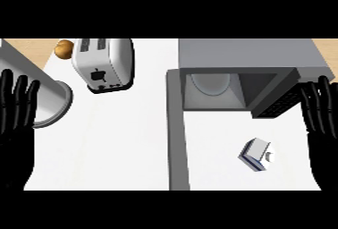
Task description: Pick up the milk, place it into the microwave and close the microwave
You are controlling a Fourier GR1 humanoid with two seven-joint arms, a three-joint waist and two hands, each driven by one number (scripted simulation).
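- The small white and blue milk carton (257, 154) lies on the white surface (112, 147), in front of the microwave and a little to the right, near the right hand. No hand touches it.
- The grey box-shaped microwave (251, 53) stands at the far right part of the surface. Its cavity is open, and a round white plate (211, 84) shows inside it.
- The grey microwave door (177, 134) is swung out toward the near edge and appears as a long narrow strip left of the milk carton.
- The black left hand (14, 129) shows at the left edge, with its fingers straight and a little spread, pointing up. It holds nothing.
- The black right hand (321, 125) shows at the right edge, beside the dark control panel (280, 105) of the microwave. Its fingers are also straight and hold nothing.
- A white and silver toaster (102, 62) with two slots stands at the far left part, tilted in the view.
- A small round brown thing (64, 49) lies just beside the toaster, on its left; what it is I cannot tell.
- A grey cylinder-shaped object (40, 96) lies near the left hand.
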